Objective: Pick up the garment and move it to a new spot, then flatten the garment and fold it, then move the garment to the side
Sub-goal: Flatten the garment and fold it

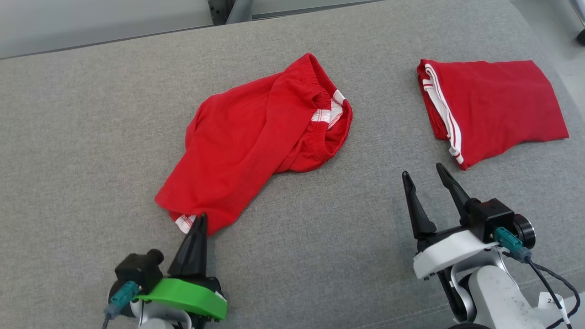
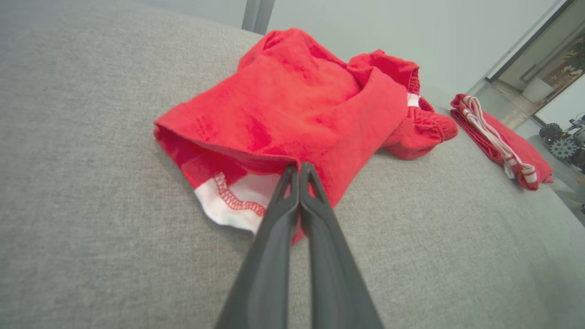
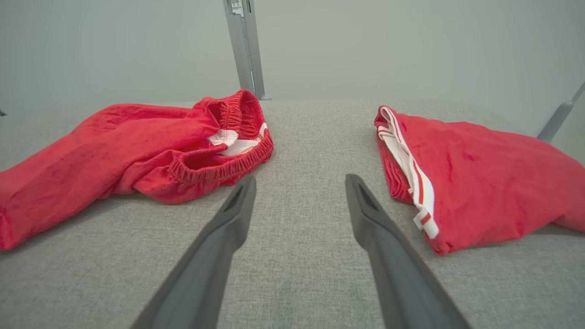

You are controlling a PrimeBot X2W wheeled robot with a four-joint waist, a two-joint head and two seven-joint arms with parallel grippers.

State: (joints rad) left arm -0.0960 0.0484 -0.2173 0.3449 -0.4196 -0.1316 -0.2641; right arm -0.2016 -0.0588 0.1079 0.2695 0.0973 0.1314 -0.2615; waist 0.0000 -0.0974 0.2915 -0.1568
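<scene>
A crumpled red garment [image 1: 256, 132], a pair of shorts with white trim, lies mid-table, its waistband toward the far right. My left gripper [image 1: 200, 219] is shut on the near hem of one leg [image 2: 237, 201]. In the left wrist view the fingertips [image 2: 299, 169] pinch the red edge beside a white seam. My right gripper [image 1: 425, 176] stands open over bare cloth, between this garment [image 3: 137, 137] and another one. Nothing is between its fingers [image 3: 237, 205].
A second red garment [image 1: 493, 105], folded with white stripes along its edge, lies at the far right [image 3: 480, 169]. The grey fabric tabletop [image 1: 320, 237] spreads all around. A metal post [image 3: 244, 45] rises behind the far edge.
</scene>
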